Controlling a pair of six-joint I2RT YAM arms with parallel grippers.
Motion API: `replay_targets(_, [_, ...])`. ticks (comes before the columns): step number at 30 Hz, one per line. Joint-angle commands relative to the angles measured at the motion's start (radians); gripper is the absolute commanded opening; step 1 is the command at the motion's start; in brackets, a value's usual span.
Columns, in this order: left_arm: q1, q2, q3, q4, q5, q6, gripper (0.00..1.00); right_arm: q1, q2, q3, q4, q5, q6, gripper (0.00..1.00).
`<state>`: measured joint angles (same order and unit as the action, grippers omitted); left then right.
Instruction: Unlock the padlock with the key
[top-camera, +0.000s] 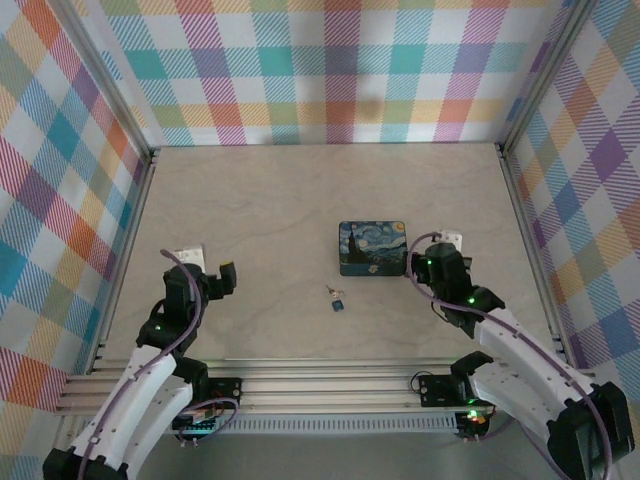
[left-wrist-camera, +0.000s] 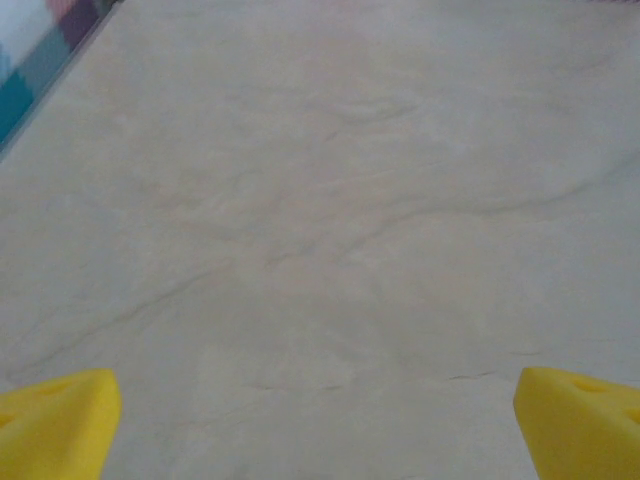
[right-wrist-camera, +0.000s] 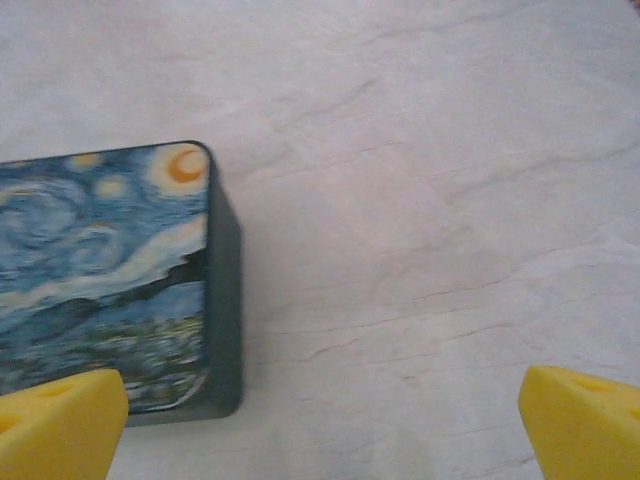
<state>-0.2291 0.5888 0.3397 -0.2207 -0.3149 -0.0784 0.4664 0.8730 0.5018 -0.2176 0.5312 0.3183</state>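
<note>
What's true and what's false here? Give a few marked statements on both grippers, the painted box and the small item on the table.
1. The left gripper is open and holds nothing. True.
2. The right gripper is shut on the small blue-and-metal item. False: it is open, and the item lies on the beige table between the arms.
3. The rectangular box with the blue starry-night print lies flat on the table. True.
4. The box lies beside the left gripper. False: it lies beside the right gripper.

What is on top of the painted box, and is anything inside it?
Nothing rests on the painted box; its printed top is bare. It is closed, so its inside is hidden. A small object lies on the table nearer the arms, apart from it.
</note>
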Motion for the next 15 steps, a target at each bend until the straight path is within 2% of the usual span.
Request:
replay_targets(1, [0.035, 0.007, -0.054, 0.143, -0.015, 0.041, 1.00, -0.033, 0.029, -0.015, 0.132, 0.037, -0.156, 1.00])
replay_targets(4, [0.048, 0.043, -0.094, 0.228, -0.070, 0.020, 1.00, -0.079, 0.064, -0.048, 0.235, 0.015, -0.221, 1.00])
replay_targets(9, [0.070, 0.115, -0.144, 0.411, -0.091, 0.005, 1.00, -0.192, 0.154, -0.139, 0.511, -0.111, -0.269, 1.00])
replay_targets(12, [0.116, 0.161, -0.176, 0.552, -0.030, 0.016, 1.00, -0.241, 0.252, -0.165, 0.672, -0.188, -0.283, 1.00])
replay_targets(15, [0.174, 0.220, -0.196, 0.667, 0.038, 0.002, 1.00, -0.257, 0.337, -0.142, 0.730, -0.232, -0.301, 1.00])
